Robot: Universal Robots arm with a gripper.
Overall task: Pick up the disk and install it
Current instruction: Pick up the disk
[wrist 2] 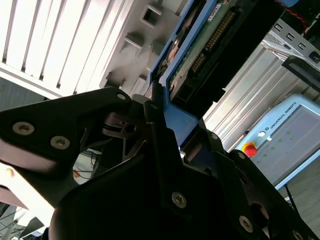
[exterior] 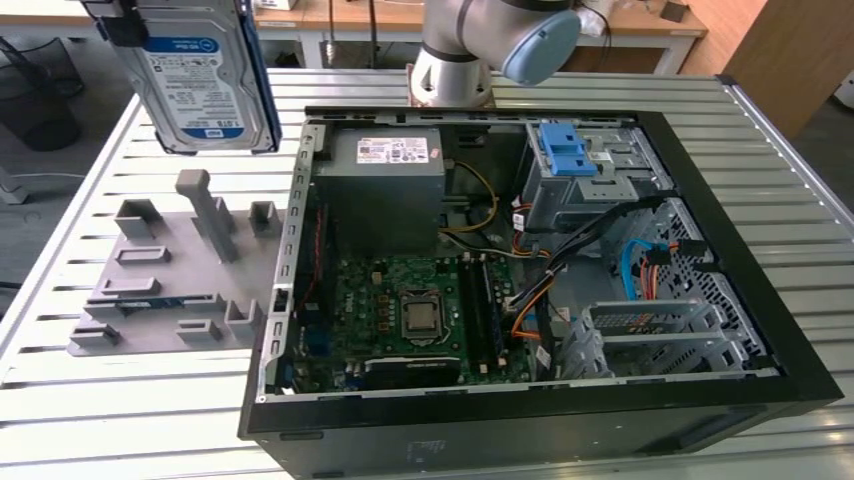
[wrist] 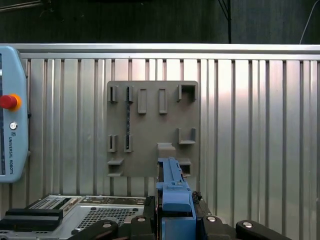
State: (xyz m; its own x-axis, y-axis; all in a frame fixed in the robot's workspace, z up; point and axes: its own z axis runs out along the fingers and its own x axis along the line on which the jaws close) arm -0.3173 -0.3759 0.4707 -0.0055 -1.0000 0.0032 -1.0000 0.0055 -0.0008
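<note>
The disk, silver with a blue-and-white label and a thin blue bracket, hangs upright in the air at the exterior view's upper left. It is above the far end of the grey holder plate, to the left of the open computer case. My gripper is shut on the disk's blue-framed edge, with a black finger on either side. In the second wrist view the disk is seen edge-on, its connector side showing, clamped in the gripper.
Inside the case are a grey power-supply box, the motherboard, a drive cage with blue latch tabs and a metal bay. The arm's base stands behind the case. A teach pendant lies on the slatted table.
</note>
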